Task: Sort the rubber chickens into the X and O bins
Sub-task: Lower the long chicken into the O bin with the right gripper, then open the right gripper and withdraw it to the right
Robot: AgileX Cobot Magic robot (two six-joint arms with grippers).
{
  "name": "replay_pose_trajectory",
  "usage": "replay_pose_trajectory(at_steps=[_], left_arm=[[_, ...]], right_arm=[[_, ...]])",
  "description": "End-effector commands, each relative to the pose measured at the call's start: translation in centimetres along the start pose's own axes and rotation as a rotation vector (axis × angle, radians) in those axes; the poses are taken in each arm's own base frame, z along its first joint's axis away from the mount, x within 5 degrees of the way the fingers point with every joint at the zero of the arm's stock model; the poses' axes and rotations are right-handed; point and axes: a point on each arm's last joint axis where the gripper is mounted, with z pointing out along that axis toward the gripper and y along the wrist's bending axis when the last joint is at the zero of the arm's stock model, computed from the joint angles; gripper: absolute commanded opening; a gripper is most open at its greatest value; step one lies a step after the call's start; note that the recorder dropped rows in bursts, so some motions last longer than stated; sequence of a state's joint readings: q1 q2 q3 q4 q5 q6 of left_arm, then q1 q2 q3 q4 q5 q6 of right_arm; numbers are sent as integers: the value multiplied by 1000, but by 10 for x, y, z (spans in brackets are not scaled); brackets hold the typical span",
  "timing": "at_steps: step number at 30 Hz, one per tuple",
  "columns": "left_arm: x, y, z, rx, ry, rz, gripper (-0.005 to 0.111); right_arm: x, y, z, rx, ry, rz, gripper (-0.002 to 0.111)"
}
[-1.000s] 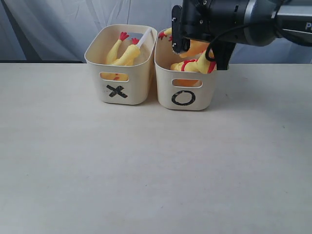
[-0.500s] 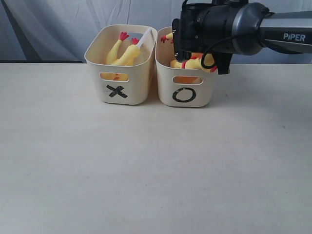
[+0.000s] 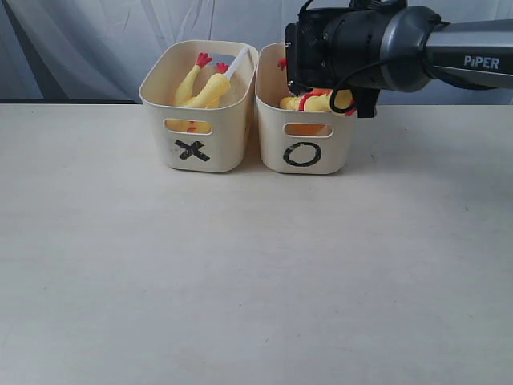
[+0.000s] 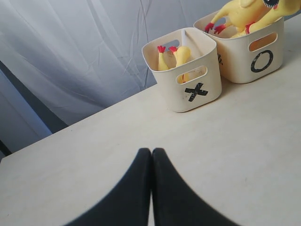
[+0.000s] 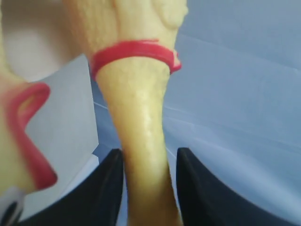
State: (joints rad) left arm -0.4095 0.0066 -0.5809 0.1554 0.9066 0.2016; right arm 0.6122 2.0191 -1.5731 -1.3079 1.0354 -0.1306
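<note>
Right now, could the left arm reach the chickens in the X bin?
Probably yes. Only bare table lies between the left gripper and the X bin, its top is open, and the right arm is over the O bin. The gripper is shut, so it must open first.

light: bright, soft, even | shadows: faint beside O bin (image 3: 272, 154) | blur: right wrist close-up chicken (image 5: 141, 141) soft
</note>
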Motion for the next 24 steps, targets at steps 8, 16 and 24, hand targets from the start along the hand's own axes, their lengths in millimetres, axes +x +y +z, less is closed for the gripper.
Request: replay_pose_trajectory(at_steps=[8, 16, 24], left_arm=[[1, -1, 0, 4, -11, -10, 0], [1, -1, 0, 4, -11, -10, 0], [1, -1, 0, 4, -11, -10, 0]], right_arm=[[2, -10, -6, 79, 33, 23, 38], [-2, -19, -28, 122, -18, 32, 38], [8, -33, -49, 128, -63, 161, 38]])
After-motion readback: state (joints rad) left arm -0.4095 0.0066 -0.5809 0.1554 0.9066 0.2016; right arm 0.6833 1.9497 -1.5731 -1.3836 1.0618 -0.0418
